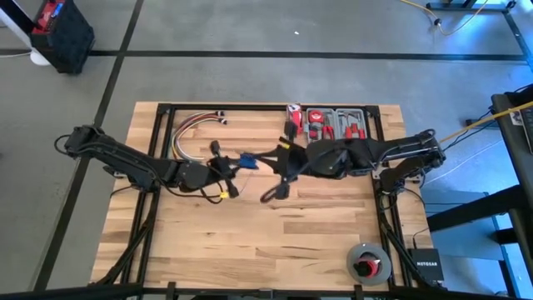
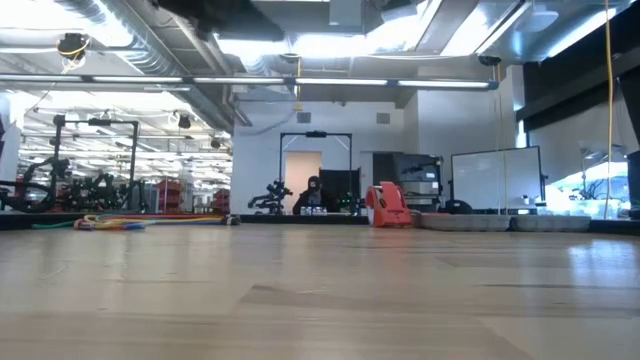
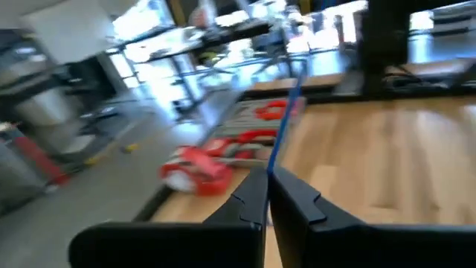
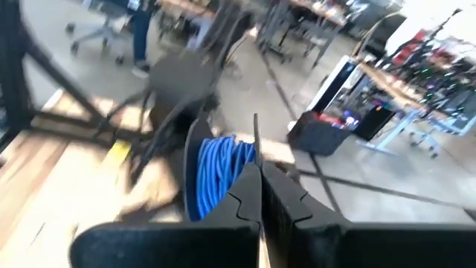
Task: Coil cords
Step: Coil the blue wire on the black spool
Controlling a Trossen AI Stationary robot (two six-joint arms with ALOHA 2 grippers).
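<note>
The cords are one thin blue wire. Part of it is wound into a small blue coil [image 1: 247,161] that hangs above the table's middle, between my two grippers. My left gripper [image 1: 231,172] comes from the left and is shut on a single blue strand [image 3: 286,119]. My right gripper [image 1: 268,158] reaches in from the right, higher up. It is shut at the edge of the coil [image 4: 219,175]. A dark round edge [image 4: 193,160] shows beside the coil. The low view shows bare tabletop, with my left gripper at the top edge and no cord in sight. My left gripper pinches one blue strand [image 3: 272,165] between its two fingertips [image 3: 253,195]. The fingers lie nearly level and point toward the table's far right. The strand runs straight and taut away from the tips, clear of the table. My right gripper [image 4: 259,170] is shut at the coil's near edge [image 4: 245,160], coming from the table's right and nearly level. Its own fingers hide which strand they have. The coil hangs clear of the table, beside and beyond the tips.
A tray of red-handled tools [image 1: 333,125] stands at the far edge. A bundle of red, yellow and white wires [image 1: 196,125] lies at the far left. A round roll [image 1: 368,264] and a black box [image 1: 426,267] sit at the near right corner.
</note>
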